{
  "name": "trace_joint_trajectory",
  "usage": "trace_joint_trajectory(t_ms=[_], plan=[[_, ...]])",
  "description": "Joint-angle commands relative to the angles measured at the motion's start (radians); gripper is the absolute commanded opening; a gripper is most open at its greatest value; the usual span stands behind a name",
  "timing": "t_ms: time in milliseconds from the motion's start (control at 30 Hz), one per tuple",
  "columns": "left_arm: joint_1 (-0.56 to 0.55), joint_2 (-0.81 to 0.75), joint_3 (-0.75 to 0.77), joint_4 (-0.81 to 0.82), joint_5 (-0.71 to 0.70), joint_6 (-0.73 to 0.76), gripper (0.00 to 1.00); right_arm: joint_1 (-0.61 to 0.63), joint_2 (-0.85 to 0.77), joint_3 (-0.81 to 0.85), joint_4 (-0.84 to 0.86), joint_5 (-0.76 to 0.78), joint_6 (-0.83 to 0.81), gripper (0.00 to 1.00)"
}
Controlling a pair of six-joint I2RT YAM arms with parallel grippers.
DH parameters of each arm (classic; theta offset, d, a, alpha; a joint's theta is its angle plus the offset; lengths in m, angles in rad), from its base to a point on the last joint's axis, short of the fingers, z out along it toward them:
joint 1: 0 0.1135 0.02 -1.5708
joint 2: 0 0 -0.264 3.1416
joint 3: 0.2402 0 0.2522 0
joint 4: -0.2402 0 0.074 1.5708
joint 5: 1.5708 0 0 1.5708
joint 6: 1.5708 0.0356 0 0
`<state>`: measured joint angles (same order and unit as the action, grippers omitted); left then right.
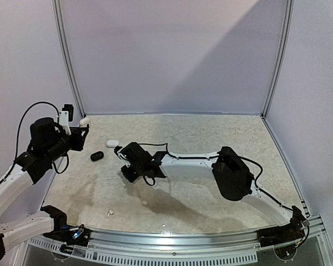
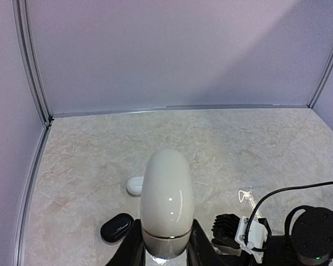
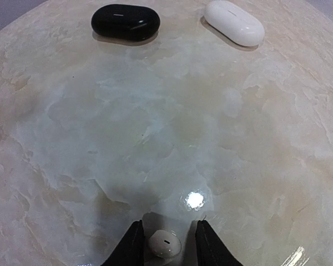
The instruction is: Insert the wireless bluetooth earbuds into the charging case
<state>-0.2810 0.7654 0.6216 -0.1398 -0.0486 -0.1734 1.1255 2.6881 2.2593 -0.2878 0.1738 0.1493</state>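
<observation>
Marbled surface [image 1: 211, 138] with walls on three sides; using the black case [image 3: 125, 22] as the reference for everything. Right arm [image 1: 188, 164] reaches across from the right and ends just right of the black case, low over the surface. Left arm [image 1: 22, 166] is up on the black case's left side. Left end effector [image 2: 166, 250] is narrow, clamped on a white case [image 2: 167, 194] that sticks out past the fingers. It's held clear of the surface, left of and behind the black case in the top view. Second white case [image 3: 235, 22] lies flat just beside the black case, to its right and a bit farther back, not touching it. Right end effector [image 3: 166, 249] is partly spread, one finger either side of a white earbud [image 3: 164, 243]. A sliver of gap shows on both sides, so no contact that I can see. That earbud sits on the surface, near the black case on its right-front side. Another white earbud [image 1: 109, 211] lies loose well apart from the black case, toward the arm bases. Can't tell whether the cases' lids are open or closed.
</observation>
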Motion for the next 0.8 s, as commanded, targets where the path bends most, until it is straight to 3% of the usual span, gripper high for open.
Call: trace_joint_trajectory(t_ms=[0, 167, 333, 767], plan=[[0.014, 0.000, -0.019, 0.013, 0.010, -0.006, 0.00, 0.007, 0.017, -0.008, -0.037, 0.012, -0.015, 0.28], [0.016, -0.004, -0.018, 0.010, 0.009, -0.001, 0.00, 0.007, -0.059, -0.124, -0.028, 0.034, -0.015, 0.12], [0.016, -0.004, -0.020, 0.011, 0.008, 0.000, 0.00, 0.006, -0.203, -0.329, 0.023, 0.079, -0.006, 0.05], [0.019, 0.004, -0.024, 0.028, 0.074, 0.009, 0.00, 0.005, -0.598, -0.998, 0.085, 0.122, 0.036, 0.05]])
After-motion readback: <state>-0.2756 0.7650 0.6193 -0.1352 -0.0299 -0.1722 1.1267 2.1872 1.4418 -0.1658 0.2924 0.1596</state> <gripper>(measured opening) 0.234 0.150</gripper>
